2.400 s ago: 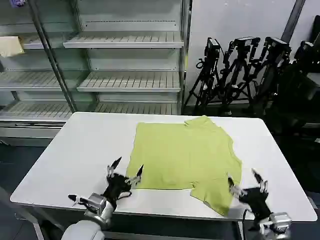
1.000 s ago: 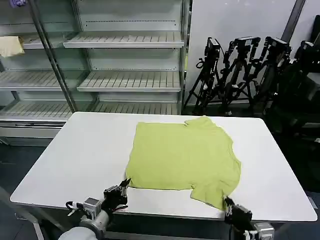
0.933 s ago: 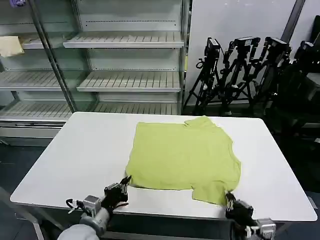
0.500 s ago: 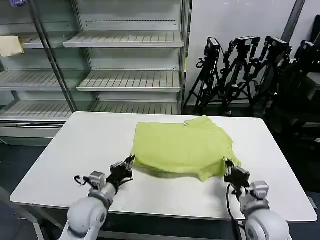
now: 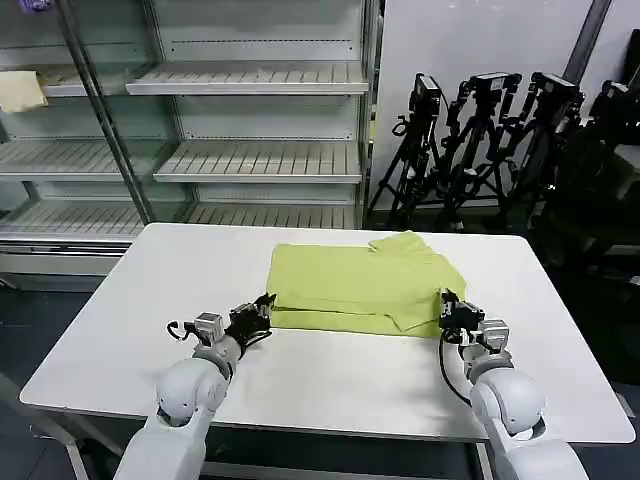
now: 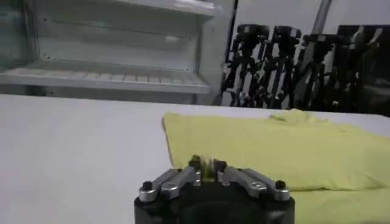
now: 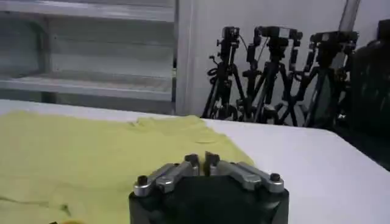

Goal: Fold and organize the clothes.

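The lime T-shirt lies on the white table, its near part doubled back over the rest so it forms a shallow band. My left gripper sits at the band's near left corner and is shut on the cloth; in the left wrist view lime cloth is pinched between the gripper's fingertips. My right gripper is at the near right corner, its fingers closed together on the shirt's edge. In the right wrist view the right gripper rests over the shirt.
A metal shelf rack stands behind the table, with a pale cream cloth on its far left shelf. Black camera tripods stand at the back right. Bare tabletop lies left, right and in front of the shirt.
Both grippers were open near the table's front edge, then shut on the shirt's near hem. They have carried it up and toward the far side, folding the near part over.
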